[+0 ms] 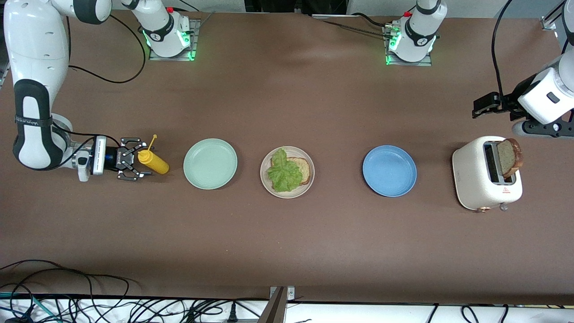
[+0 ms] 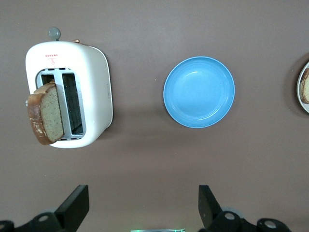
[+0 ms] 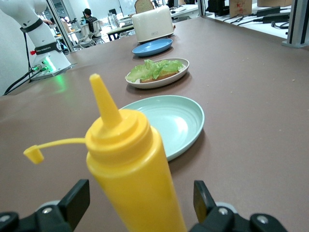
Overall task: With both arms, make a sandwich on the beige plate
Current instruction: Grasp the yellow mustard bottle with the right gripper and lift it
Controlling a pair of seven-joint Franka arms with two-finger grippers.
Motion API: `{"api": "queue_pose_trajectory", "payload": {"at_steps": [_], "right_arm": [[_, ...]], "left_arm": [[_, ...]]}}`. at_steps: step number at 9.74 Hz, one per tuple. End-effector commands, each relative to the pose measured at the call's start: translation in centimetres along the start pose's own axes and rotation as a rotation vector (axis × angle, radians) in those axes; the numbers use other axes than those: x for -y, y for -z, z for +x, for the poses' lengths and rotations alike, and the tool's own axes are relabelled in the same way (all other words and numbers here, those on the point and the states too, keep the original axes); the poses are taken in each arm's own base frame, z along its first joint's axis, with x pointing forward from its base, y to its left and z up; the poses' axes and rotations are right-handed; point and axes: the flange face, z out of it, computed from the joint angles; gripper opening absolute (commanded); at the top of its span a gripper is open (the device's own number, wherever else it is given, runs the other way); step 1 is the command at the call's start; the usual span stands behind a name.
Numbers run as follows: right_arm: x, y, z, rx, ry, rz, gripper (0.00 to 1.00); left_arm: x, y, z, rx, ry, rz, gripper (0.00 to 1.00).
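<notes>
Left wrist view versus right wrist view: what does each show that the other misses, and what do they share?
Only the left wrist view: the left gripper, open, above bare table near the toaster.

Only the right wrist view: the yellow bottle between the right gripper's open fingers, the green plate, and lettuce on the beige plate.

Both: toaster with a bread slice sticking out, blue plate, beige plate.
</notes>
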Motion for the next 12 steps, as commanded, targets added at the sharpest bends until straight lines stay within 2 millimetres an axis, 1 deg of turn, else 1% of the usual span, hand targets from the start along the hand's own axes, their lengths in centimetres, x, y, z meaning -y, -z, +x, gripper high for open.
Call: {"api": "queue_pose_trajectory", "payload": {"at_steps": [1,2,3,4,5,7,8,9,10,11,12], "right_arm": [[-0.4,-0.2,0.2,-0.027,0.027,-0.001,0.59],[-0.3,-0.2,0.2,-0.027,0.026,0.003,0.26],[-0.3,-0.4,0.4,-0.032,0.018,0.009,0.10],[-0.4,-0.3,1.3,-0.045,0.013,0.020,0.00],[-0.9,0.5,2.8,-0.035,-0.019,0.024,0.00],[-2.7,1.8,7.6,0.074,-0.099,0.071,0.00],[-3.3,1.8,10.3,0.118,-0.142,0.084,0.00],[-3.9,1.2,12.9,0.185,-0.176,0.101,0.00],[-4.5,0.5,14.8,0.258,-0.201,0.105,0.00],[-5.1,-0.7,15.7,0.314,-0.233,0.080,0.00],[-5.2,-2.6,17.2,0.406,-0.269,0.073,0.00]], "left_arm": [[0.1,0.1,-0.2,-0.011,-0.006,0.030,1.00],[0.1,0.1,-0.2,-0.011,-0.006,0.030,1.00],[0.1,0.1,-0.2,-0.011,-0.006,0.030,1.00],[0.1,0.1,-0.2,-0.011,-0.006,0.030,1.00],[0.1,0.1,-0.2,-0.011,-0.006,0.030,1.00],[0.1,0.1,-0.2,-0.011,-0.006,0.030,1.00],[0.1,0.0,-0.2,-0.009,-0.006,0.030,1.00],[0.1,0.0,-0.2,-0.009,-0.006,0.030,1.00],[0.1,-0.2,-0.1,-0.005,-0.006,0.030,1.00],[0.1,-0.3,0.0,-0.003,-0.006,0.030,1.00],[0.1,-0.3,0.0,-0.002,-0.006,0.030,1.00]]}}
